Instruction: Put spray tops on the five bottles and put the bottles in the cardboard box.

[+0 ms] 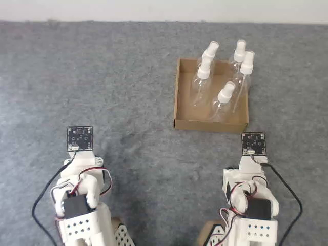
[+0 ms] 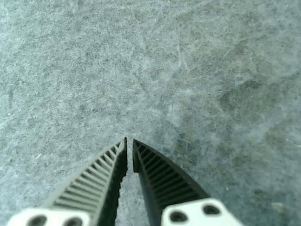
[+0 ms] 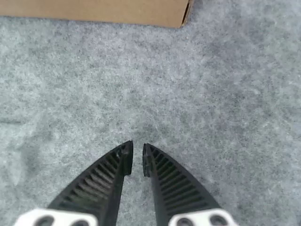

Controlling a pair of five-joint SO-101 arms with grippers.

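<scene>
Grey felt [image 1: 102,77], five clear bottles [image 1: 203,82] in cardboard box [image 1: 210,124]; left gripper [image 2: 130,142], right gripper [image 3: 138,149] apparently closed.

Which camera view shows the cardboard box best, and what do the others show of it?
The high view: the whole cardboard box is seen from above, with five capped bottles inside. The right wrist view catches a strip of its outer wall. The left wrist view faces grey carpet.

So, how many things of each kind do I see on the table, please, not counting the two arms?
Bottles: 5
Spray tops: 5
Cardboard box: 1
Total: 11
</scene>
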